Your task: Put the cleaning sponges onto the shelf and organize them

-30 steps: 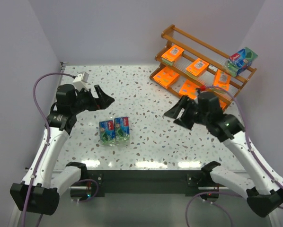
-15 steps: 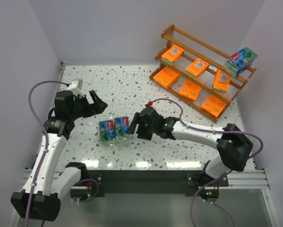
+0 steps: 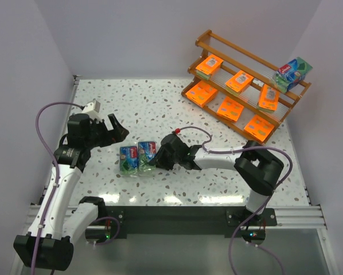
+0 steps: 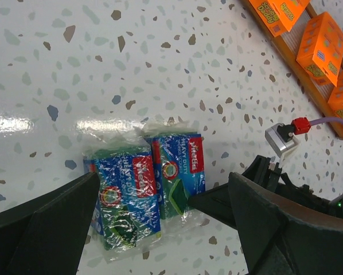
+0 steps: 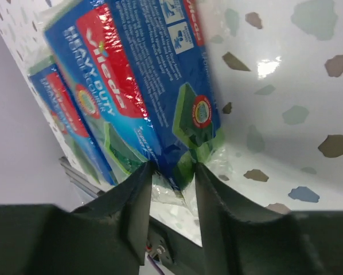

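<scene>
So the right end effector (image 5: 172, 172) looks clamped on the wrapper end of one green-and-blue pack (image 5: 143, 86) lying flat on the counter (image 5: 286, 114), probably to haul it to the shelf (image 3: 217, 41) way off behind it. The twin pack (image 3: 129, 158) sits just past its fingers. The left end effector (image 4: 164, 183) hovers above, fingers spread. The shelf's got six orange packs (image 3: 238, 82) plus one green pack (image 3: 292, 73).

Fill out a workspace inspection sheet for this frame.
Surface: speckled white table, glossy.
Job's things: left-hand pack and right-hand pack, green-and-blue, side by side on the table; six orange packs and a third green-and-blue pack on the shelf.
Clutter: nothing seen.
Grippers: left claw open, clear of the packs; right claw closed on the right-hand pack's end.
Cables: purple left cable and right cable loop off the arms.
Surroundings: plain pale walls.
</scene>
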